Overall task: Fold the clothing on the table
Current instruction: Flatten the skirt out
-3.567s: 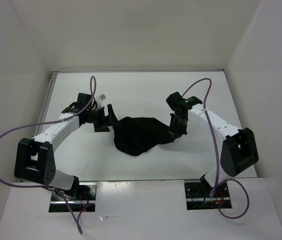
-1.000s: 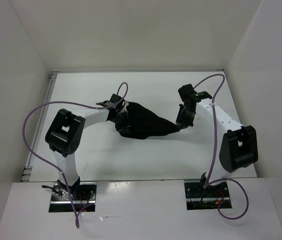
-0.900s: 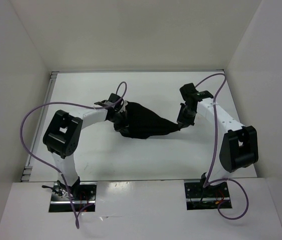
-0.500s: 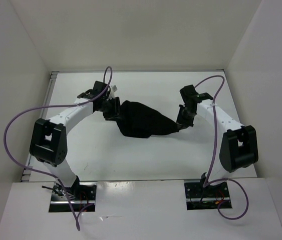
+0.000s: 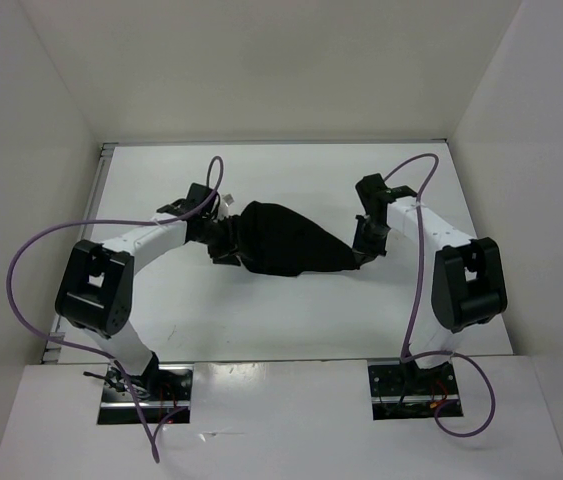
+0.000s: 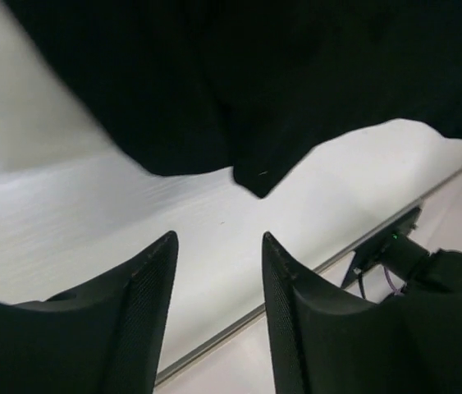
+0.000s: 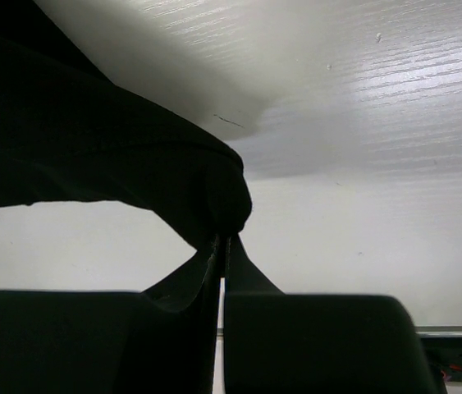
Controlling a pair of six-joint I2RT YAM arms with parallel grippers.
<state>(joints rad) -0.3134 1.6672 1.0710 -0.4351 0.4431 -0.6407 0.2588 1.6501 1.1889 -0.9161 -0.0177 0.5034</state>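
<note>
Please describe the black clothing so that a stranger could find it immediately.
On the white table, look between the left gripper and the right gripper. The clothing spans that gap, one matte black heap of cloth. Unlike the black grippers, it is soft, wrinkled and without hard edges.

Plain white walls [image 5: 261, 70] back, left, right; white ledge [image 5: 281, 420] at near edge; soft light.

Matte soft clothing [image 5: 286, 240], smooth white table [image 5: 291, 315]
</note>
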